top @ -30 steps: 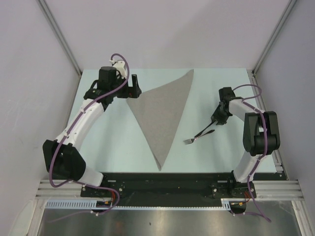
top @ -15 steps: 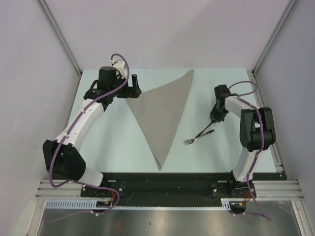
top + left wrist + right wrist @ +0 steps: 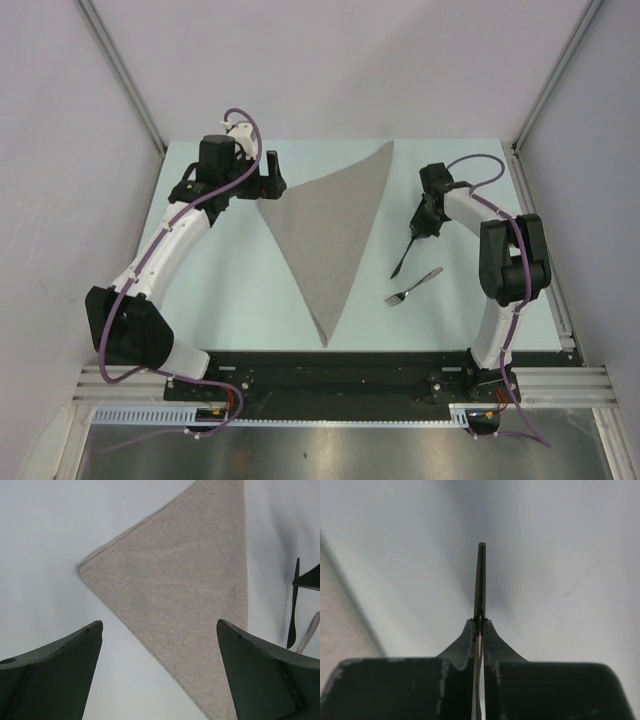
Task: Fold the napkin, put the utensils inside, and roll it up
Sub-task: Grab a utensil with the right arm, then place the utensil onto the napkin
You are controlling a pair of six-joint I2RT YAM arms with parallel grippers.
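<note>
The grey-beige napkin (image 3: 335, 232) lies folded into a long triangle on the table, its tip toward the near edge; the left wrist view shows its left corner (image 3: 175, 580). My left gripper (image 3: 266, 178) rests open by that corner, nothing between its fingers (image 3: 55, 675). My right gripper (image 3: 420, 228) is shut on the thin dark utensil (image 3: 403, 258), which hangs from it down-left above the table. In the right wrist view the dark utensil (image 3: 480, 580) sticks out edge-on from the shut jaws. The silver fork (image 3: 413, 286) lies on the table just below it.
The pale blue table (image 3: 230, 280) is bounded by a metal rail (image 3: 540, 230) on the right and white walls on both sides and behind. The black arm bases sit at the near edge.
My right gripper has closed on the dark utensil and carried it up and to the left, away from the fork. The fork shifted slightly right. The left arm stayed put.
</note>
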